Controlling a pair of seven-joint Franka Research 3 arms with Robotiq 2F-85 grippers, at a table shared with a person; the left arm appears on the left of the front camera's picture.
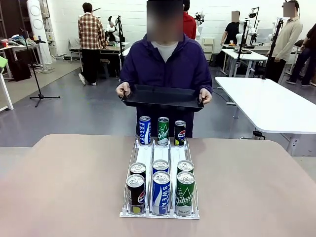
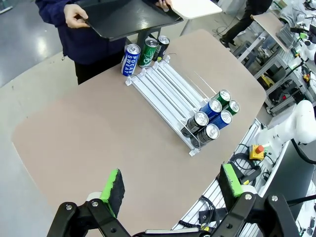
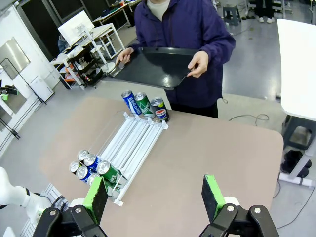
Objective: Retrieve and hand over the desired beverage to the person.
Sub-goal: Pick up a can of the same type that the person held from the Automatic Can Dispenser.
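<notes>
1. Progress: nothing is picked up yet. The near cans (image 1: pixel 161 183) sit two to a lane at the robot's end of the white three-lane rack (image 1: pixel 146 154). The far cans (image 1: pixel 163 130) stand upright in a row of three at its other end, just in front of the person (image 1: pixel 165 64).
2. The person holds a black tray (image 1: pixel 163 97) level in both hands at the far table edge (probably where the drink is to go).
3. Remaining work: selection, grasp, lift and handover, that is, the whole task. No cue shows which beverage is wanted.
4. The left gripper (image 2: pixel 172 186) hovers high over the table's near side, fingers wide apart with nothing between them. The right gripper (image 3: pixel 154 193) does likewise.
5. View comparison: the front view gives the near cans' labels, black Pepsi, blue Pocari Sweat and green Chilsung. The wrist views give the can tops, the bare lanes between the two groups and both finger states.
</notes>
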